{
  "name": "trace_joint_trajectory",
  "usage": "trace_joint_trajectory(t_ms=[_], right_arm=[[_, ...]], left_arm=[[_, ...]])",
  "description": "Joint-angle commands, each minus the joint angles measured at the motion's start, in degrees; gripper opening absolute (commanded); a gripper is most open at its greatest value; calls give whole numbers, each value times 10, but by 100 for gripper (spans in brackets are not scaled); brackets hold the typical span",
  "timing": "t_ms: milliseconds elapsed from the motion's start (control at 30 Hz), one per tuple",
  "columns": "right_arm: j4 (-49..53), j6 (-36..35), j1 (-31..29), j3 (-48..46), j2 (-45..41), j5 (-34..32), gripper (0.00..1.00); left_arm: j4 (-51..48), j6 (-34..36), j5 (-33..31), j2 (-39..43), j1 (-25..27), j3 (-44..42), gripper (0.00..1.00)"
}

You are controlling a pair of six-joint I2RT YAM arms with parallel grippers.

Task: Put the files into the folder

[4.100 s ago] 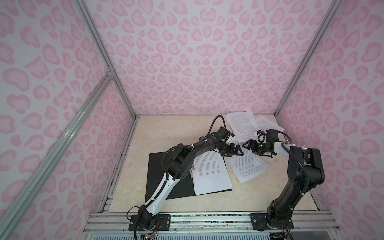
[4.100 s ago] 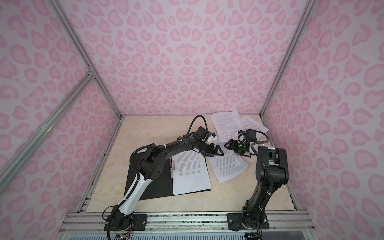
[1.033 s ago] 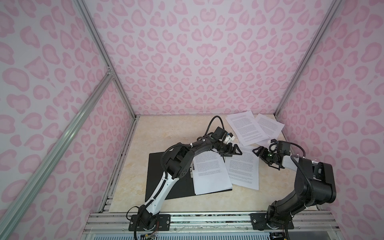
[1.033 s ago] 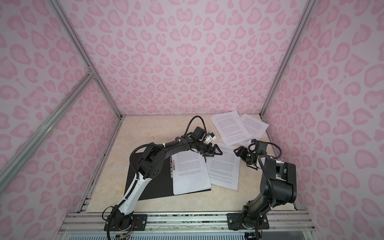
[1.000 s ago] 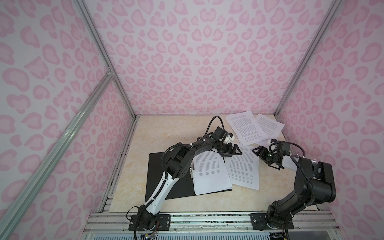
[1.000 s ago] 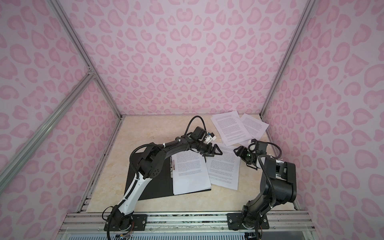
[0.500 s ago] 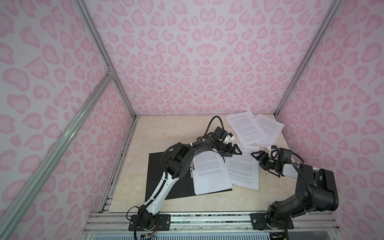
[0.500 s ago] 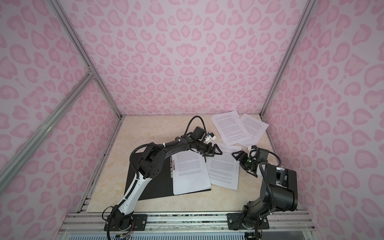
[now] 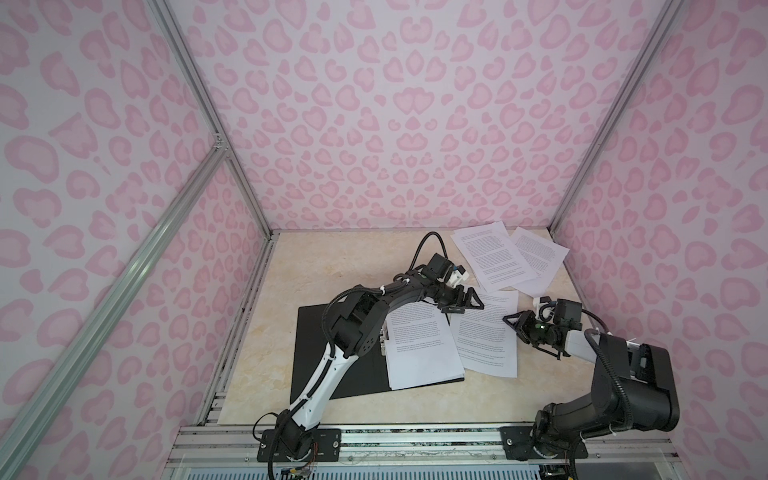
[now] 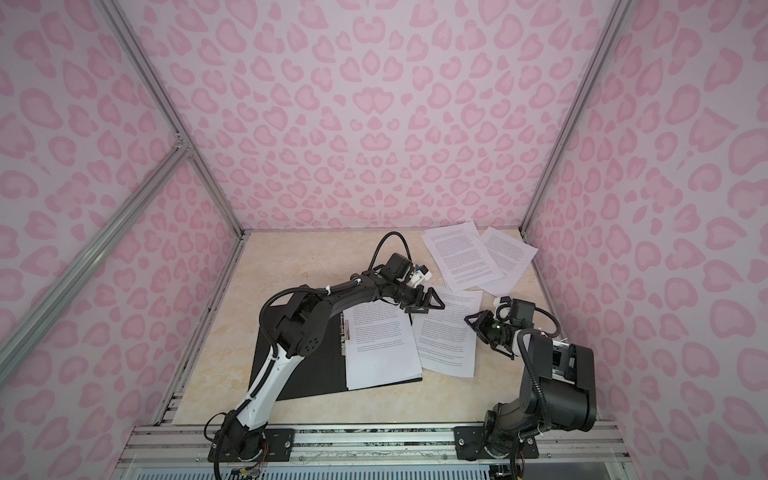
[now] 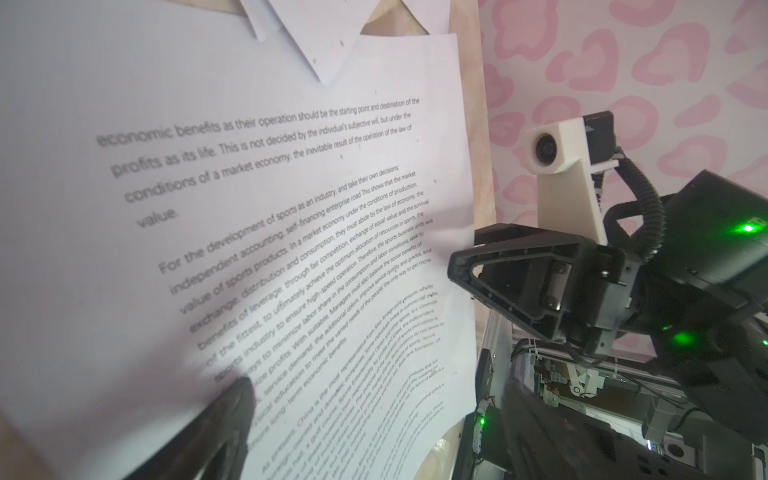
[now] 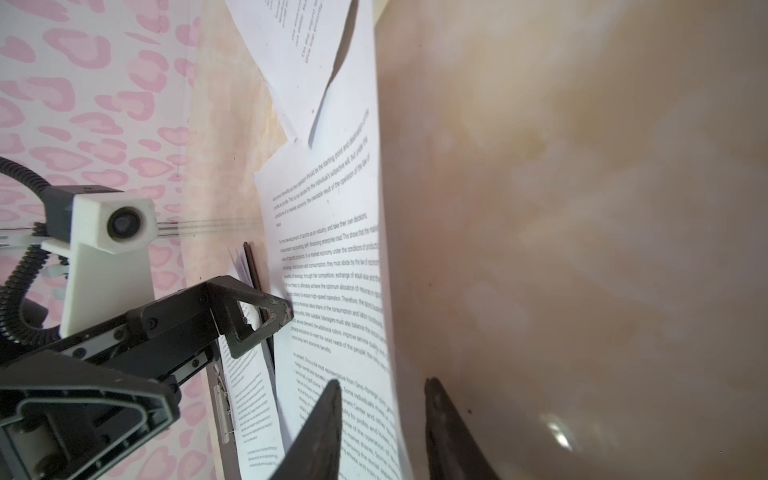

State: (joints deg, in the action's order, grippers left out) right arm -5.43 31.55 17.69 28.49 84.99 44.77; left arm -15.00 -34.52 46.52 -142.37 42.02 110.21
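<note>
- The folder (image 9: 365,380) (image 10: 324,378) lies open on the table (image 9: 340,266), black inside up, on the left arm's side and towards the near edge.
- One printed sheet (image 9: 419,353) (image 10: 380,353) lies in the folder's right half, its left edge up by the metal spine clip (image 10: 343,336).
- A second printed sheet (image 9: 486,340) (image 10: 446,340) lies flat on the table just beside the folder. Its near-left corner overlaps the sheet in the folder.
- More files (image 9: 494,257) (image 10: 461,253) sit fanned over one another in the far right corner. Their nearest edge lies over the top of the second sheet.
- The left gripper (image 9: 463,305) (image 10: 426,305) is spread wide and has hold of nothing. It sits at the far left corner of the second sheet. In the left wrist view one fingertip (image 11: 235,409) looks down on the print.
- The right gripper (image 9: 513,328) (image 12: 382,386) is at that sheet's right edge. Its jaws stand partly apart, one over the paper and one over bare table. The edge runs between them, and I see no pinch on it.
</note>
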Motion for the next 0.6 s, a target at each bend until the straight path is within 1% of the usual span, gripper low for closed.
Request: trace_joint_trajectory(t_ms=[0,33,100,267,433,533,567], right_arm=[[35,-13,0,-7,-30,-53,22],[45,-13,0,-7,-41,-65,13],[59,-13,-3,-2,-60,-78,1],[105,-6,-16,-3,-127,-112,0],[171,-15,-15,11,-209,-144,0],[186,-7,-14,24,-236,-136,0],[198,-8,-15,32,-243,-135,0]], left_arm=[[-135,-5,-120,-10,-5,-8,95],[-134,-3,-115,-7,-5,-5,95],[-128,4,-106,8,-3,0,95],[-96,39,-75,83,7,15,95],[-67,71,-51,162,22,63,96],[-60,91,-52,199,26,98,96],[-52,95,-56,216,26,96,96]])
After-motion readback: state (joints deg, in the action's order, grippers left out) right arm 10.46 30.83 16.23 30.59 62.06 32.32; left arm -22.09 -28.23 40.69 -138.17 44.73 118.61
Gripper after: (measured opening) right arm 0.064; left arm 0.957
